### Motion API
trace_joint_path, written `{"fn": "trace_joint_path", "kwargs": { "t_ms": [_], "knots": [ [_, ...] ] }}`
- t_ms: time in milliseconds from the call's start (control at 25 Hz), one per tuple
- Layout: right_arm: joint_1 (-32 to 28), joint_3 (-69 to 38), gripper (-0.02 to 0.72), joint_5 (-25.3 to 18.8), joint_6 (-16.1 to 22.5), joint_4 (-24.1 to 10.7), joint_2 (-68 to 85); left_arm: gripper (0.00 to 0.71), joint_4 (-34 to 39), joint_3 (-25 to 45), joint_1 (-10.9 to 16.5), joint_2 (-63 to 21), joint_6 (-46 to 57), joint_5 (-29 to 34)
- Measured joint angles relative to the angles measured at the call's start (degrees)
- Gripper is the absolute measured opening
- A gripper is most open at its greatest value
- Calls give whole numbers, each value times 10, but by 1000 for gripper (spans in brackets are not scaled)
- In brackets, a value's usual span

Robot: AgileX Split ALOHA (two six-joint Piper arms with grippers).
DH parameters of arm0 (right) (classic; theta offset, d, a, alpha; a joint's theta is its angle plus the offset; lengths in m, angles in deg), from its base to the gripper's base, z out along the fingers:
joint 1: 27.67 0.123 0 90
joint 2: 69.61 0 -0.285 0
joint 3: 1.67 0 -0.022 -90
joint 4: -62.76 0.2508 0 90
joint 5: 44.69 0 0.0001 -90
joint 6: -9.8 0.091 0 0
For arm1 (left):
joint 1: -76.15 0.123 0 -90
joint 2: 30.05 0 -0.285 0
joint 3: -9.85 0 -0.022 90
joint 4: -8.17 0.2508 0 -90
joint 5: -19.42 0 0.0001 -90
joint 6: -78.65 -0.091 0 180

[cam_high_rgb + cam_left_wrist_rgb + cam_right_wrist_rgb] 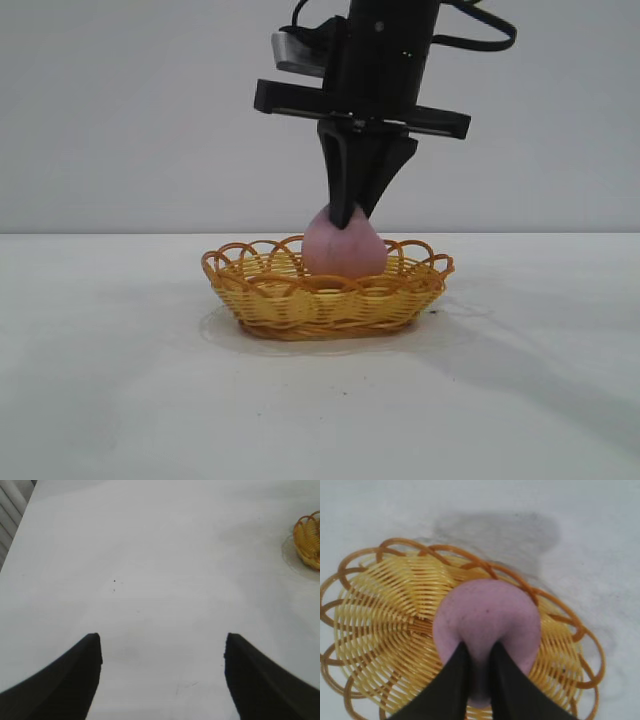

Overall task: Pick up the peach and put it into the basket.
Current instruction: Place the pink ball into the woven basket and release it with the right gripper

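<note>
The dusty pink peach (pixel 345 250) sits inside the yellow-orange wicker basket (pixel 230 268) at the middle of the table. My right gripper (pixel 355 213) comes straight down onto the top of the peach. In the right wrist view its two black fingers close narrowly on a ridge of the peach (pixel 487 615), with the basket's weave (pixel 370 630) spread beneath and around it. The peach's underside is hidden by the basket wall. My left gripper (pixel 162 640) hangs open over bare table, away from the basket (pixel 310 540), with nothing between its fingers.
The white table (pixel 120 400) stretches out on all sides of the basket. A plain grey wall stands behind. Slatted edging shows past the table's corner (pixel 12 510) in the left wrist view.
</note>
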Motion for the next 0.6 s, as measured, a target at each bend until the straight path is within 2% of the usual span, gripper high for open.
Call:
{"fn": "trace_joint_path", "kwargs": {
  "t_ms": [120,280,440,480,520,600],
  "knots": [
    [0,0,267,0,0,2,0,458,0,0,0,0,0,0],
    [0,0,391,-12,0,3,0,458,0,0,0,0,0,0],
    [0,0,377,-31,0,-3,7,458,0,0,0,0,0,0],
    [0,0,377,-32,0,-9,13,458,0,0,0,0,0,0],
    [0,0,418,-32,0,-18,21,458,0,0,0,0,0,0],
    [0,0,398,-32,0,-40,39,458,0,0,0,0,0,0]
  ]
}}
